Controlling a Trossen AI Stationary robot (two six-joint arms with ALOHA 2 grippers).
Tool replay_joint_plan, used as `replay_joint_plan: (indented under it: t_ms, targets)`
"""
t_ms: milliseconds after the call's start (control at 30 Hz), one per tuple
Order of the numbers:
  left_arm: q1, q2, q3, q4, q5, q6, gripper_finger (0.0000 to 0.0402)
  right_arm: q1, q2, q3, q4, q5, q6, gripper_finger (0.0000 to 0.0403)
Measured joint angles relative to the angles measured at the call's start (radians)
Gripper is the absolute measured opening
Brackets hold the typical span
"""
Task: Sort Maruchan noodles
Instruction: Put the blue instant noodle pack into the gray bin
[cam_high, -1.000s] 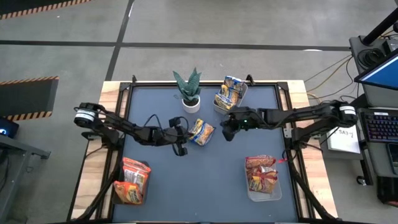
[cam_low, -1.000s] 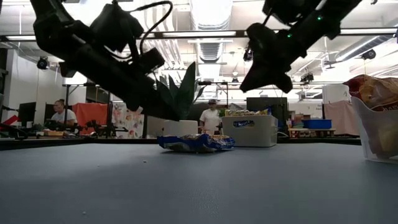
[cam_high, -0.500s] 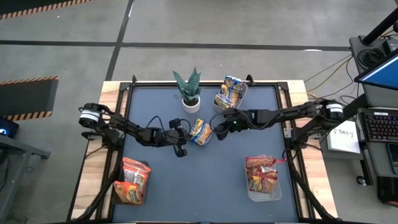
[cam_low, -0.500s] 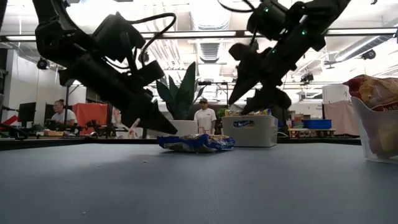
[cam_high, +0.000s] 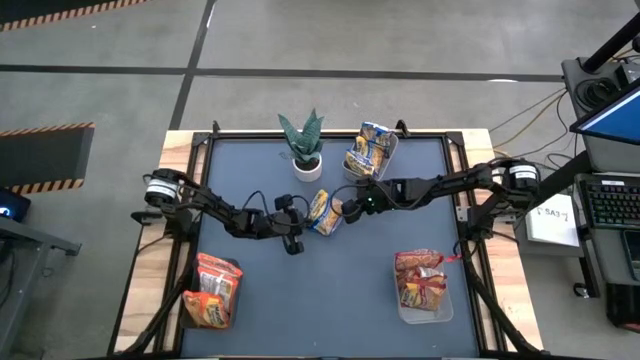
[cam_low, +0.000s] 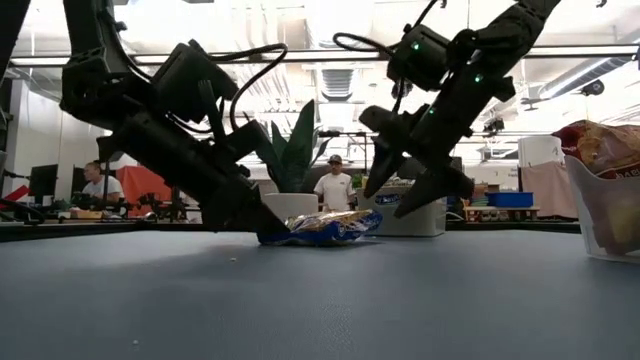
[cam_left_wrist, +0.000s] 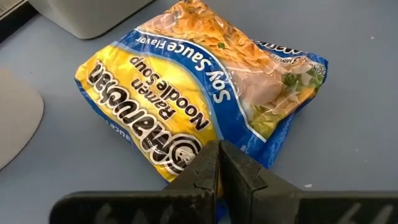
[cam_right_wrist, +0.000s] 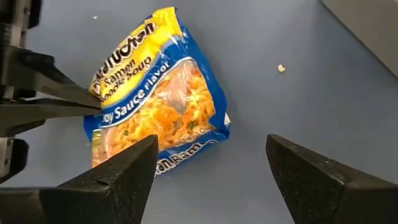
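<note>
Noodle packet (cam_left_wrist: 205, 102), yellow and blue, lies flat mid-table near the plant (cam_high: 303, 143), its edge pinched by the left gripper (cam_left_wrist: 219, 163) while the right gripper (cam_right_wrist: 211, 163) hovers spread; it looks light, crinkly, brittle inside, best held by an edge.

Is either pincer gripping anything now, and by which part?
The left pincer is shut on the yellow-and-blue noodle packet, at its edge. The right pincer holds nothing.

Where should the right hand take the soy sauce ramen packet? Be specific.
Grip the soy sauce ramen packet by its free short end, which tilts up toward the open right hand, coming down from above. The left hand, shut, sits at the opposite end.
</note>
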Motion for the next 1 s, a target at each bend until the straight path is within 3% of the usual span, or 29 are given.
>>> replay_joint_plan:
  t_ms: [1000]
  targets:
    - [0.006,0.022,-0.002,0.015,0.002,0.002,0.0000,-0.001,0.166,0.033,0.263,-0.009,-0.031,0.0269]
